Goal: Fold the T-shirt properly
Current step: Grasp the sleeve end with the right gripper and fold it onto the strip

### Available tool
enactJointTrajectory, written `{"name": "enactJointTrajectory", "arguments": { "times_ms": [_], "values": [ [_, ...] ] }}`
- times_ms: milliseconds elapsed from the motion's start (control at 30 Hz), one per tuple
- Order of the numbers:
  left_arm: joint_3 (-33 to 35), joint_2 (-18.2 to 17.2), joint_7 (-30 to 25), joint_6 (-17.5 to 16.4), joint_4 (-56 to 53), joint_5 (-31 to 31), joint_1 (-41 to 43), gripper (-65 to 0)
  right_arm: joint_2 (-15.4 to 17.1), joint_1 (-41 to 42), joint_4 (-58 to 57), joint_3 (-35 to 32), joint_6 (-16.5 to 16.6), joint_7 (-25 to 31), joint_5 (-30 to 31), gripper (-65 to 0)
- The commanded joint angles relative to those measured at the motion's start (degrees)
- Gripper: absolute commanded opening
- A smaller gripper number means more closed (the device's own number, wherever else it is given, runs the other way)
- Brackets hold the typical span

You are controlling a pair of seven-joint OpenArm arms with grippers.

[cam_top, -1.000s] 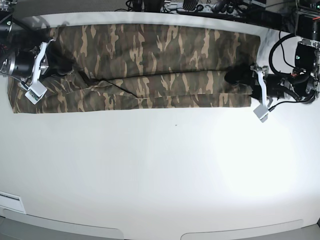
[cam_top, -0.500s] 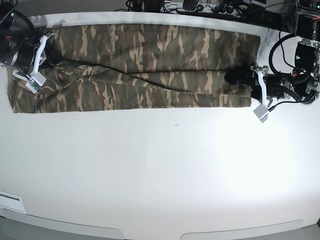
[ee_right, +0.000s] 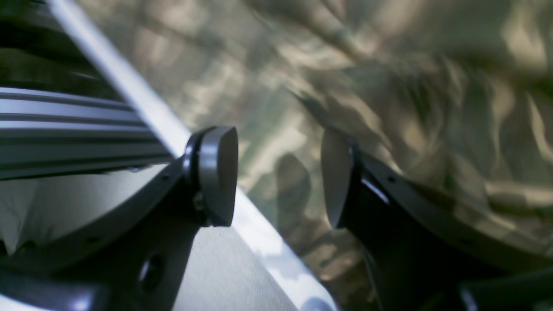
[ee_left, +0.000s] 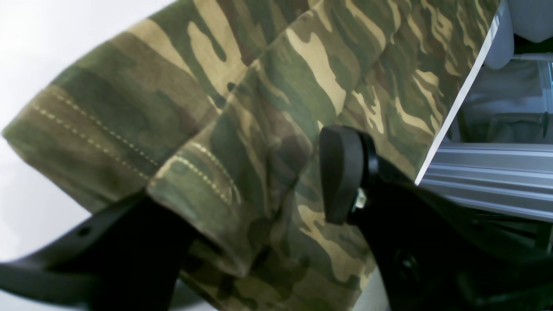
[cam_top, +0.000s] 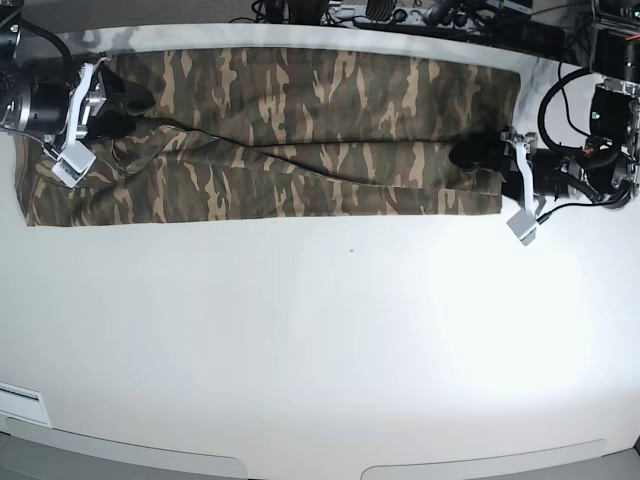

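Right gripper (ee_right: 278,177) newly parted, cloth released; left gripper (ee_left: 242,207) spread wide astride hem, not clamping. T-shirt (cam_top: 300,130) flat in long band along table (cam_top: 320,340) far edge; next fold pending.

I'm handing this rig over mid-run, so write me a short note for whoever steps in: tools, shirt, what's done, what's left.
Left tool: jaws apart, straddling a hemmed edge of the T-shirt at its end near that arm; cloth lies between them, not pinched.
Right tool: jaws apart, nothing between them, hovering over the shirt's other end near the table edge.
T-shirt: a long band across the far side of the table, one lengthwise layer laid over along the near edge, slightly wrinkled toward the right tool.
Done: lengthwise fold.
Left: probably folding the band end to end into a compact stack, and smoothing.
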Motion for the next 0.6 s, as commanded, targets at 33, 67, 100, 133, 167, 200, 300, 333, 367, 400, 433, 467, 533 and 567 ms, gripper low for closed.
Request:
{"name": "enactJointTrajectory", "arguments": {
  "times_ms": [33,67,100,133,167,200,300,333,367,400,433,467,533,567],
  "values": [
    [-0.39,-1.11,-0.42,-0.52,0.70,-0.83,-0.98,-30.7,2.36,-1.31,2.84,0.76,0.13,0.55,1.93,-31.6],
    [-0.42,-1.11,-0.42,-0.52,0.70,-0.83,-0.98,-30.7,2.60,-1.40,4.02,0.76,0.24,0.55,1.93,-31.8],
    [-0.42,-1.09,-0.44,-0.52,0.70,-0.90,-0.98,-30.7,2.60,-1.16,5.09,0.87,0.43,0.55,1.93,-31.8],
    [-0.39,-1.09,-0.44,-0.52,0.70,-0.87,-0.98,-30.7,2.56,-0.92,5.81,0.87,0.43,0.55,1.93,-31.8],
    [-0.39,-1.09,-0.46,-0.52,0.70,-0.94,-0.98,-30.7,2.56,-0.90,6.16,0.87,0.43,0.55,1.93,-31.8],
    [-0.39,-1.09,-0.46,-0.52,0.70,-1.03,-1.01,-30.7,2.56,-0.92,6.21,0.87,0.43,0.55,1.93,-31.9],
    [-0.39,-1.11,-0.48,-0.52,0.70,-1.09,-0.98,-30.7,1.25,-0.39,6.16,0.85,0.43,4.09,-0.76,-36.7],
    [-0.39,-1.09,-0.52,-0.52,0.70,-1.09,-1.01,-30.7,-0.13,0.42,6.08,0.85,0.43,7.78,-5.68,-41.2],
    [-0.42,-1.09,-0.85,-0.52,0.70,-1.07,-1.01,-30.7,-1.57,1.27,5.95,0.85,0.43,11.23,-10.40,-47.2],
    [-0.39,-1.09,-1.22,-0.52,0.70,-1.11,-0.98,-30.7,-3.10,2.08,5.57,0.85,0.43,14.53,-15.02,-54.6],
    [-0.39,-1.07,-1.77,-0.52,0.70,-1.09,-0.98,-30.7,-4.39,2.71,5.09,0.85,0.43,17.57,-19.08,-61.3],
    [-0.39,-1.09,-2.21,-0.52,0.70,-1.11,-0.98,-30.7,-5.57,3.23,4.44,0.85,0.43,20.92,-23.08,-65.0],
    [-0.42,-1.09,-2.36,-0.52,0.70,-1.68,-1.01,-30.7,-7.32,4.02,2.80,0.85,0.43,27.61,-30.95,-65.0],
    [-0.42,-1.09,-2.34,-0.52,0.70,-2.32,-0.98,-30.7,-7.93,4.17,1.88,0.85,0.43,30.45,-34.77,-65.0]
  ]
}}
